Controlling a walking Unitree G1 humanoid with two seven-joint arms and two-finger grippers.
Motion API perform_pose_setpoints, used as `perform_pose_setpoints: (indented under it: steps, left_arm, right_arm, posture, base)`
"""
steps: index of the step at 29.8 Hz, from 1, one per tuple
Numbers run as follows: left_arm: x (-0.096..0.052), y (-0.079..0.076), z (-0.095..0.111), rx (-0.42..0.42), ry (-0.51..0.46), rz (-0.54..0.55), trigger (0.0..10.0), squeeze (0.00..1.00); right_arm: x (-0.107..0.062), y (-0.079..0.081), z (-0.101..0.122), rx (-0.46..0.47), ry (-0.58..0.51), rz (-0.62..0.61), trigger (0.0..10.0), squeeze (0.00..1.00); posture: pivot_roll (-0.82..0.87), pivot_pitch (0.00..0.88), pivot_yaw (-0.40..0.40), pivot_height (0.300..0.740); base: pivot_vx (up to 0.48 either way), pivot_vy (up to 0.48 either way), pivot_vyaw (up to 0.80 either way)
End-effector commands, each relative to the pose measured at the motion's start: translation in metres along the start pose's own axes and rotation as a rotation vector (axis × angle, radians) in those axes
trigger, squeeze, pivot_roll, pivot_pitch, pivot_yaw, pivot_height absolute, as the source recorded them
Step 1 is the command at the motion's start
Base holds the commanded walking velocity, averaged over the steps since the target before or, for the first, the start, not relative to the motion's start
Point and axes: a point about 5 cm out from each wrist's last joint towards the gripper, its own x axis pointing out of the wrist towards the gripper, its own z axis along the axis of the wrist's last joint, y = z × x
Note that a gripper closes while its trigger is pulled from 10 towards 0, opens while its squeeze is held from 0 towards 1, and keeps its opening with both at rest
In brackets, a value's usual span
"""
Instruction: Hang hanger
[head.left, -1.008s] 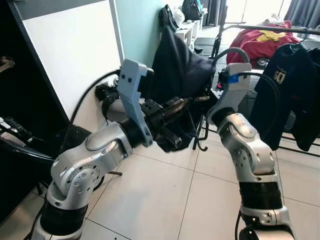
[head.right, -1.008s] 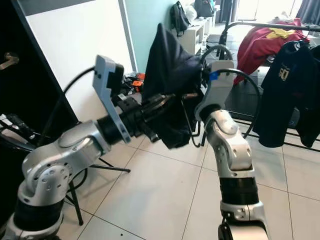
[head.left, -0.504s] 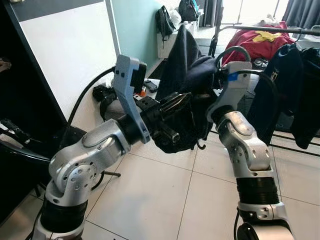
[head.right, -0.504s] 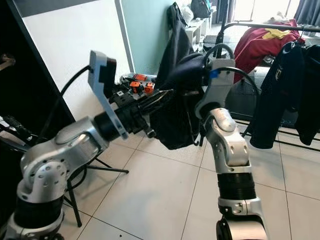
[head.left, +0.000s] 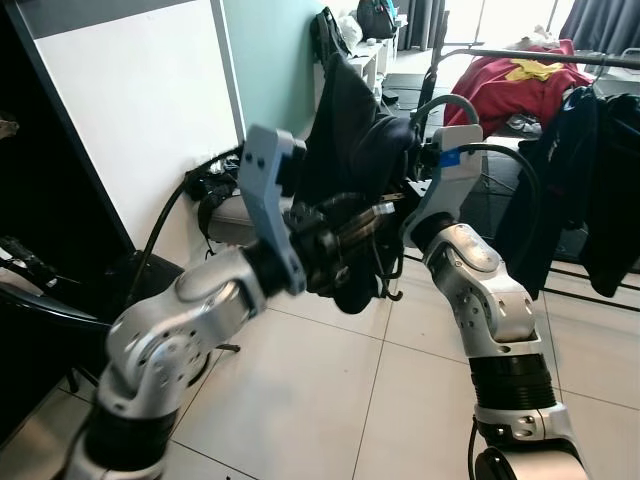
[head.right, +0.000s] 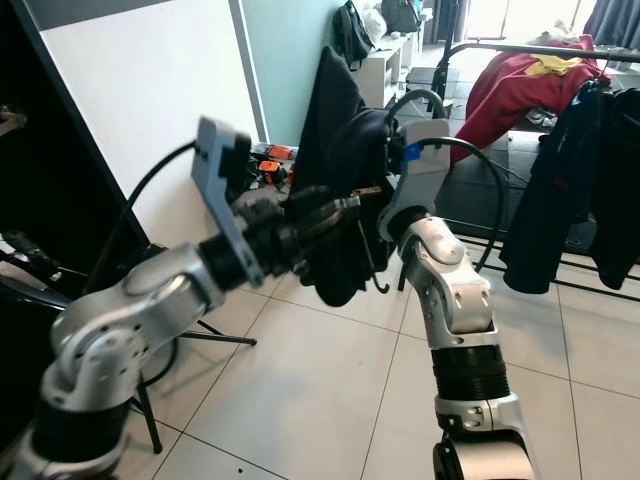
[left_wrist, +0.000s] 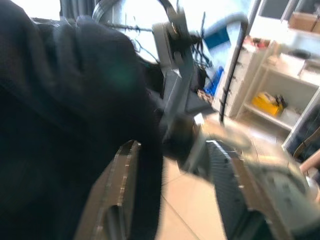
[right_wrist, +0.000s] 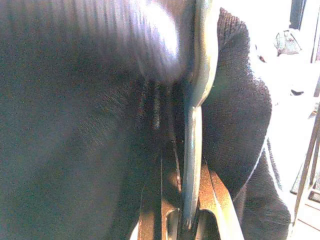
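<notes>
Two arms reached forward at chest height, meeting at a dark garment (head.left: 350, 160) on a hanger (right_wrist: 192, 150). We saw the right gripper (right_wrist: 182, 220) clamped on the hanger, and the left gripper (head.left: 360, 215) open beside the cloth.

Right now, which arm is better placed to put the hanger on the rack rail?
Right, probably. The right gripper already pinches the hanger inside the dark garment, and the rack rail lies on that side. The left gripper grips nothing.
</notes>
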Motion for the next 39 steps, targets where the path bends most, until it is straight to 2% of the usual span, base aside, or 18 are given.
perform_pose_setpoints:
  steps: [1, 4, 6, 10, 12, 13, 14, 15, 17, 18, 19, 20, 21, 26, 35, 36, 37, 39]
  left_arm:
    - [-0.013, -0.007, -0.006, 0.041, 0.081, -0.090, 10.0, 1.00]
    - [-0.026, -0.004, -0.003, 0.075, 0.107, -0.110, 10.0, 1.00]
    - [-0.035, 0.007, 0.011, 0.086, 0.055, -0.069, 10.0, 1.00]
    - [-0.042, 0.017, 0.027, 0.099, -0.024, -0.020, 10.0, 1.00]
    - [-0.047, 0.034, 0.041, 0.150, -0.090, 0.105, 10.0, 1.00]
    - [-0.047, 0.034, 0.041, 0.150, -0.090, 0.105, 10.0, 1.00]
    - [-0.050, 0.048, 0.050, 0.175, -0.138, 0.218, 10.0, 1.00]
    - [-0.050, 0.048, 0.050, 0.175, -0.138, 0.218, 10.0, 1.00]
    - [-0.059, 0.071, 0.063, 0.233, -0.205, 0.413, 10.0, 1.00]
    - [-0.059, 0.071, 0.063, 0.233, -0.205, 0.413, 10.0, 1.00]
    - [-0.063, 0.077, 0.064, 0.290, -0.202, 0.478, 10.0, 0.62]
    - [-0.068, 0.086, 0.058, 0.462, -0.110, 0.586, 10.0, 0.00]
    - [-0.070, 0.089, 0.056, 0.513, -0.078, 0.611, 10.0, 0.00]
    - [-0.073, 0.089, 0.045, 0.543, -0.023, 0.603, 10.0, 0.00]
    - [-0.073, 0.092, 0.046, 0.594, -0.068, 0.644, 10.0, 0.00]
    - [-0.073, 0.092, 0.046, 0.593, -0.074, 0.641, 6.9, 0.00]
    - [-0.075, 0.092, 0.049, 0.571, -0.107, 0.642, 4.7, 0.00]
    - [-0.077, 0.091, 0.051, 0.554, -0.131, 0.642, 4.7, 0.00]
  right_arm:
    - [-0.001, 0.003, 0.018, -0.019, -0.077, 0.078, 10.0, 0.00]
    - [-0.003, -0.005, 0.024, -0.060, -0.089, 0.123, 10.0, 0.00]
    - [-0.007, -0.011, 0.028, -0.123, -0.090, 0.197, 10.0, 0.00]
    - [-0.016, -0.015, 0.032, -0.150, -0.086, 0.306, 10.0, 0.00]
    - [-0.027, -0.019, 0.034, -0.175, -0.068, 0.430, 10.0, 0.00]
    - [-0.027, -0.019, 0.034, -0.175, -0.068, 0.430, 10.0, 0.00]
    - [-0.036, -0.021, 0.036, -0.175, -0.062, 0.502, 10.0, 0.00]
    - [-0.036, -0.021, 0.036, -0.175, -0.062, 0.502, 10.0, 0.00]
    - [-0.052, -0.026, 0.045, -0.142, -0.078, 0.612, 10.0, 0.00]
    - [-0.052, -0.026, 0.045, -0.142, -0.078, 0.612, 10.0, 0.00]
    - [-0.058, -0.027, 0.052, -0.101, -0.104, 0.658, 10.0, 0.00]
    - [-0.064, -0.027, 0.062, -0.032, -0.165, 0.707, 10.0, 0.00]
    - [-0.065, -0.027, 0.065, -0.014, -0.184, 0.717, 10.0, 0.00]
    - [-0.062, -0.021, 0.069, 0.037, -0.240, 0.732, 10.0, 0.00]
    - [-0.062, -0.015, 0.067, 0.050, -0.231, 0.802, 10.0, 0.00]
    - [-0.061, -0.016, 0.067, 0.053, -0.231, 0.800, 10.0, 0.00]
    - [-0.061, -0.017, 0.068, 0.050, -0.227, 0.791, 10.0, 0.00]
    - [-0.060, -0.018, 0.068, 0.049, -0.224, 0.784, 10.0, 0.00]
  posture:
    - [-0.08, 0.000, 0.026, 0.740]
    - [-0.07, 0.000, 0.027, 0.740]
    - [-0.07, 0.000, 0.028, 0.740]
    - [-0.07, 0.000, 0.022, 0.740]
    - [-0.07, 0.000, 0.020, 0.740]
    - [-0.07, 0.000, 0.020, 0.740]
    - [-0.07, 0.000, 0.020, 0.740]
    - [-0.07, 0.000, 0.020, 0.740]
    - [-0.07, 0.000, 0.021, 0.740]
    - [-0.07, 0.000, 0.021, 0.740]
    - [-0.07, 0.000, 0.025, 0.740]
    - [-0.08, 0.000, 0.026, 0.740]
    - [-0.08, 0.000, 0.026, 0.740]
    - [-0.07, 0.000, 0.026, 0.740]
    - [-0.06, 0.000, 0.013, 0.740]
    - [-0.06, 0.000, 0.012, 0.740]
    - [-0.06, 0.000, 0.011, 0.740]
    - [-0.06, 0.000, 0.011, 0.740]
  base:
    - [0.000, 0.000, 0.00]
    - [0.000, 0.000, 0.00]
    - [0.000, 0.000, 0.00]
    - [0.000, 0.000, 0.00]
    - [0.000, 0.000, 0.00]
    - [0.000, 0.000, 0.00]
    - [0.000, 0.000, 0.00]
    - [0.000, 0.000, 0.00]
    - [0.000, 0.000, 0.00]
    - [0.000, 0.000, 0.00]
    - [0.000, 0.000, 0.00]
    - [0.000, 0.000, 0.00]
    - [0.000, 0.000, 0.00]
    - [0.000, 0.000, 0.00]
    - [0.000, 0.000, 0.00]
    - [0.000, 0.000, 0.00]
    - [0.000, 0.000, 0.00]
    - [0.000, 0.000, 0.00]
